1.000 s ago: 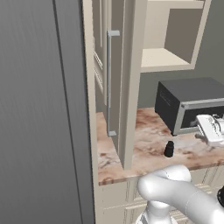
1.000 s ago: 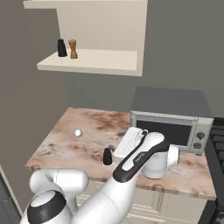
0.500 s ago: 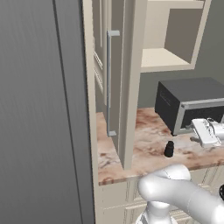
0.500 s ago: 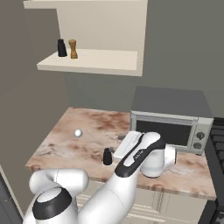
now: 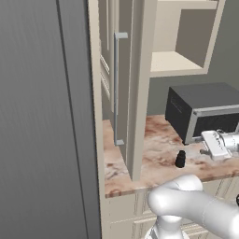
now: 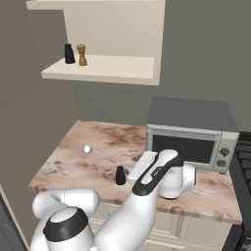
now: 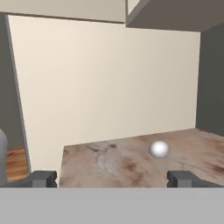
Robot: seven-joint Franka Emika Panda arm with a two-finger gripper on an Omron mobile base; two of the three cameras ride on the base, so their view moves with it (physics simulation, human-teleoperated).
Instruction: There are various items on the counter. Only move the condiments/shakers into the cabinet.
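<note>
Starting at the left, the cabinet door (image 5: 122, 88) stands swung out over the left end of the surface (image 6: 98, 157), and on the shelf (image 6: 112, 71) inside a black shaker (image 6: 69, 54) and a golden-tan shaker (image 6: 82, 54) already sit side by side. A small white ball (image 6: 87, 149) lies toward the left of the surface and is no condiment, so it should stay put. The one shaker left down here is the short black bottle (image 6: 119, 175) near the front edge, just left of the arm's wrist. The tool (image 7: 112, 178) has its tips spread wide with nothing between them, and it looks level across the surface at the ball, not the bottle. To my eye it ought to drop and line up so the bottle stands between the tips before closing. Since half a second ago, the hand has slid a little nearer the bottle; the microwave (image 6: 191, 135) and bottle have not moved.
</note>
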